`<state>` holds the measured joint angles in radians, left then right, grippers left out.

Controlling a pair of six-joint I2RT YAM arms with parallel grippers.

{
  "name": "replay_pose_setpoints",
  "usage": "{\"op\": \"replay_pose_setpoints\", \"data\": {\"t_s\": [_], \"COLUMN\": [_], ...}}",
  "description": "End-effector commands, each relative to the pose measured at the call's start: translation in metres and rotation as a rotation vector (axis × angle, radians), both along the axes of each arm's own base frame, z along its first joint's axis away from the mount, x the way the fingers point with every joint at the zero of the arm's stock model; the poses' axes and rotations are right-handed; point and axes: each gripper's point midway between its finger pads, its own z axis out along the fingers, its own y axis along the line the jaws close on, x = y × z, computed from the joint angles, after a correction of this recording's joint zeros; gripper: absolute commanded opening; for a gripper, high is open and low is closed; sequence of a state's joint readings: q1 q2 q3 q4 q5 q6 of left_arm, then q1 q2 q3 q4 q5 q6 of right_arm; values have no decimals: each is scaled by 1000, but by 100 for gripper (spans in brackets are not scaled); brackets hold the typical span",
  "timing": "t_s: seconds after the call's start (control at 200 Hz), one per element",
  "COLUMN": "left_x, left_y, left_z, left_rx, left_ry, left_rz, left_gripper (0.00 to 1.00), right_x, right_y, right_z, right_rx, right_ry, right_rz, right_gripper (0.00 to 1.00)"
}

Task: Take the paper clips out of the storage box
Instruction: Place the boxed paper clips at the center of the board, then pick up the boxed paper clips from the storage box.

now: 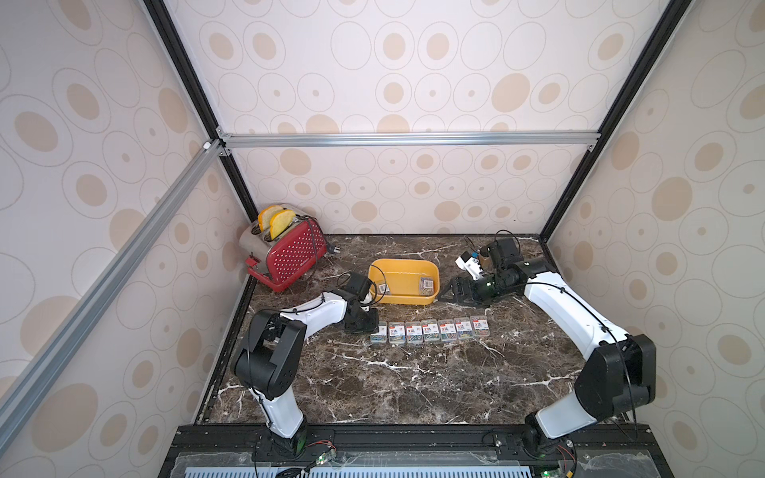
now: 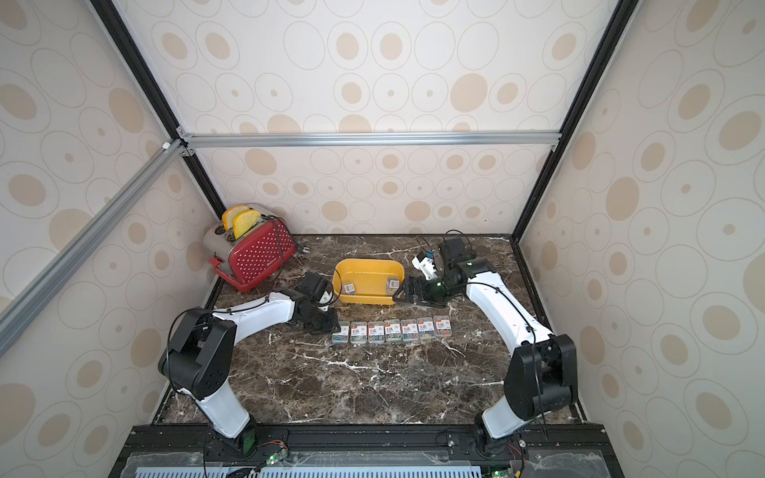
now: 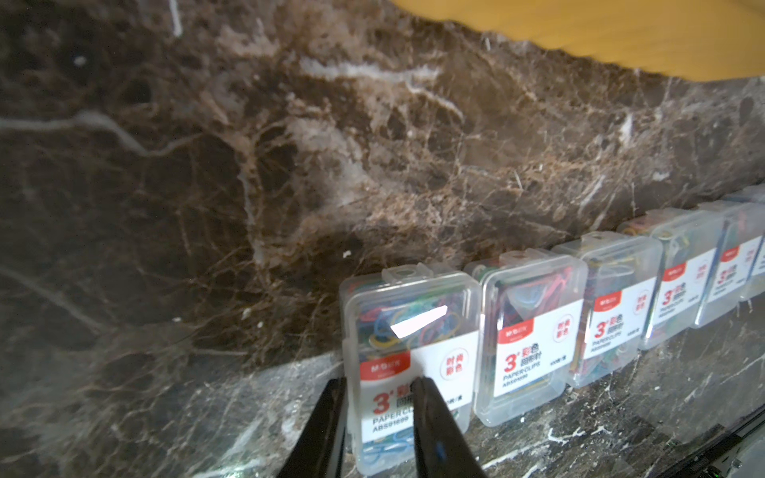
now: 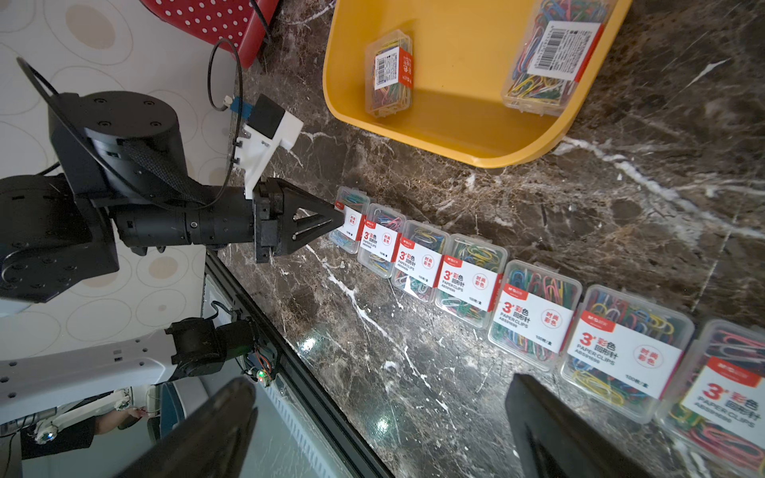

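Seven boxes of paper clips (image 1: 430, 331) line the surface (image 1: 372, 385) before the yellow storage box (image 1: 401, 299), two left inside, as the left pincer (image 3: 376, 383), tips slightly apart, sits at the row's end and the right pincer (image 4: 383, 385) gapes nearby.

In both top views, left arm's wrist (image 1: 360, 323) is covering part of end clip box (image 1: 378, 333); label words there are looking too tiny to read.
In left wrist view, yellow storage box (image 3: 600, 33) is showing blurry and running off edge; left gripper's fingers (image 3: 430, 418) are hiding part of label.
In right wrist view, last clip box (image 4: 720, 397) is running off edge.
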<state>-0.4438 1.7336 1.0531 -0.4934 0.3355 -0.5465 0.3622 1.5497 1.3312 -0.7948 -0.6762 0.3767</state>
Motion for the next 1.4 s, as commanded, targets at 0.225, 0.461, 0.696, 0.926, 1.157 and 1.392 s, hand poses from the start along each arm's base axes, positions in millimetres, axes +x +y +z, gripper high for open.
{"op": "replay_pose_setpoints", "data": {"t_s": [0.225, 0.461, 0.696, 0.926, 1.157, 1.392], "left_x": [-2, 20, 55, 101, 142, 168], "left_y": [-6, -2, -22, -55, -96, -117], "left_z": [1, 65, 136, 143, 125, 83], "left_rx": [-11, -10, -61, -89, -48, 50], "left_ry": [12, -153, -280, -313, -337, -363], "left_rz": [-6, 13, -46, -108, -180, -177], "left_gripper": [33, 45, 66, 69, 74, 79], "right_x": [0, 5, 10, 16, 21, 23], "right_y": [1, 0, -2, -21, -37, -48], "right_z": [-2, 9, 15, 21, 25, 26], "right_rx": [6, -2, -24, -130, -172, -202], "right_ry": [7, -31, -52, -126, -149, -165], "right_rz": [4, 5, 5, -26, -63, -103], "right_gripper": [100, 100, 100, 100, 100, 100]}}
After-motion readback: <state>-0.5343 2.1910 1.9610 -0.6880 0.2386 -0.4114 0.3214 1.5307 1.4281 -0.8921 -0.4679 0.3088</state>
